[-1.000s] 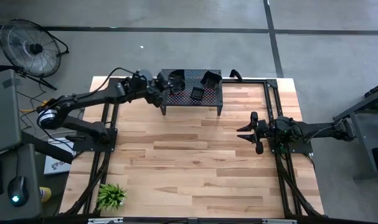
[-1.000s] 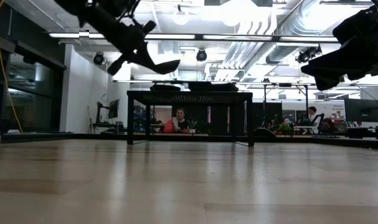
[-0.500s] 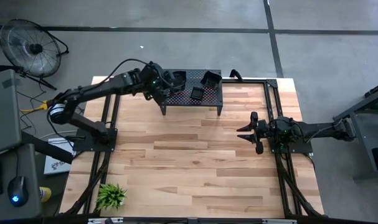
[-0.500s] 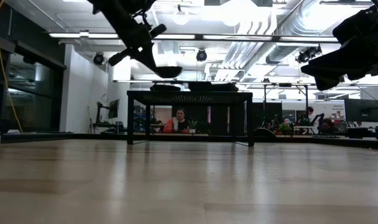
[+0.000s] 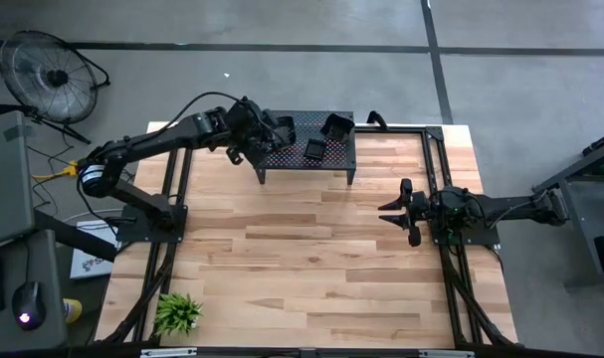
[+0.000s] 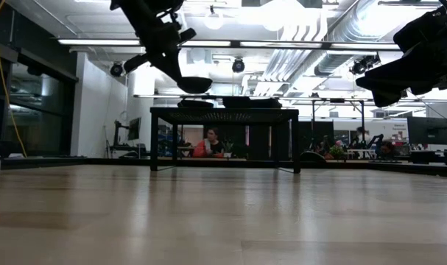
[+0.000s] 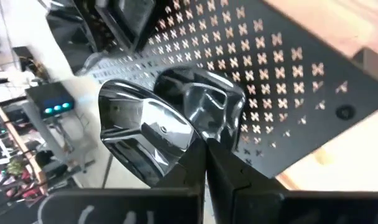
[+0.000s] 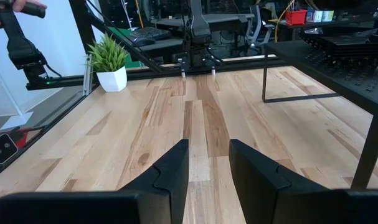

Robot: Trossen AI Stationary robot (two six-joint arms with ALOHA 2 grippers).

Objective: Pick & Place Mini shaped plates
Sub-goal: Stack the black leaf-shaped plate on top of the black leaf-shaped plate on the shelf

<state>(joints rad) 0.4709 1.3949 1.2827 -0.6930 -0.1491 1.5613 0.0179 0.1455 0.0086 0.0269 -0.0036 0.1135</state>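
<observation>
- High view: the left gripper (image 5: 265, 132) is reaching in from the upper left of the frame to the left end of the perforated stand (image 5: 333, 159), probably so the mini plate it is carrying can be set down there. More mini shaped plates (image 5: 336, 126) are lying as glossy black shapes on the stand top, right of the gripper. The right gripper (image 5: 394, 211) is waiting over the pale plank worktop (image 5: 311, 268) at centre right, well apart from the stand, its fingers parted and empty.
- Low view: the held plate (image 6: 194, 85) is hanging at upper centre, just above the stand's thin black top, not yet resting on it; it is showing as a shallow dark bowl seen edge-on.
- Left wrist view: the left fingers (image 7: 176, 180) are pinching shut on the rim of a glossy, mirror-bright black plate with a raised, rounded-square edge. A second plate (image 7: 204, 112) is sitting just behind it on cross-punched matte metal.
- Right wrist view: the two dark right fingers (image 8: 173, 165) are standing apart with only bare wood between them; a small green plant (image 8: 109, 59) in a white pot is standing at upper left.
</observation>
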